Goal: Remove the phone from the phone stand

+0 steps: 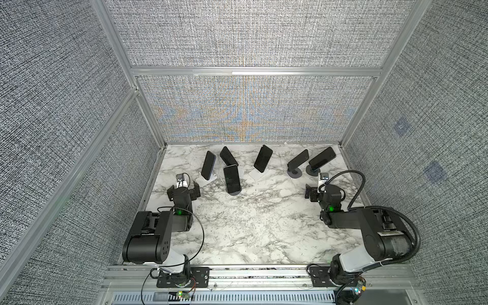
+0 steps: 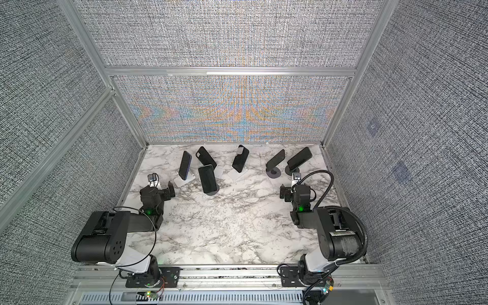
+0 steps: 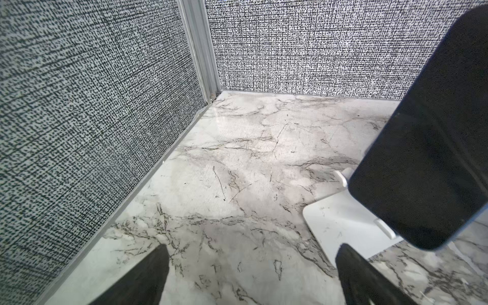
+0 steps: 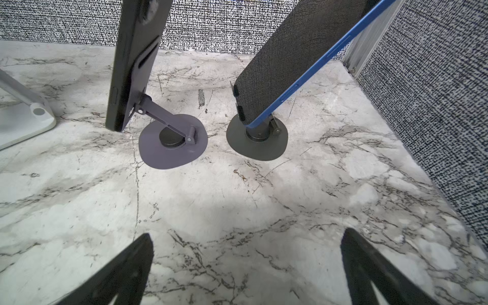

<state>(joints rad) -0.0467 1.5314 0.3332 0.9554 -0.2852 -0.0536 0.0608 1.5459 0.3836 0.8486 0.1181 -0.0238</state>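
Both top views look steeply down from high over the front edge, sharing the whole table (image 1: 250, 232). Each wrist view sits low and close above it, facing the back wall (image 3: 317, 47).

We log six phones, each on a stand, in a band across the far strip of the table (image 1: 250, 224), just below the back wall (image 1: 250, 111) in both top views.

- Left of centre: first phone (image 1: 208, 165) on a flat stand (image 1: 208, 182); second phone (image 1: 228, 155) to its upper right; third phone (image 1: 231, 179) below the second.
- Centre: fourth phone (image 1: 263, 158).
- Right: fifth phone (image 1: 298, 159) and sixth phone (image 1: 322, 157) side by side, their bases near but apart.
- Left gripper (image 3: 253, 249) lies lower left of the first phone; right gripper (image 4: 248, 235) lies below the sixth.
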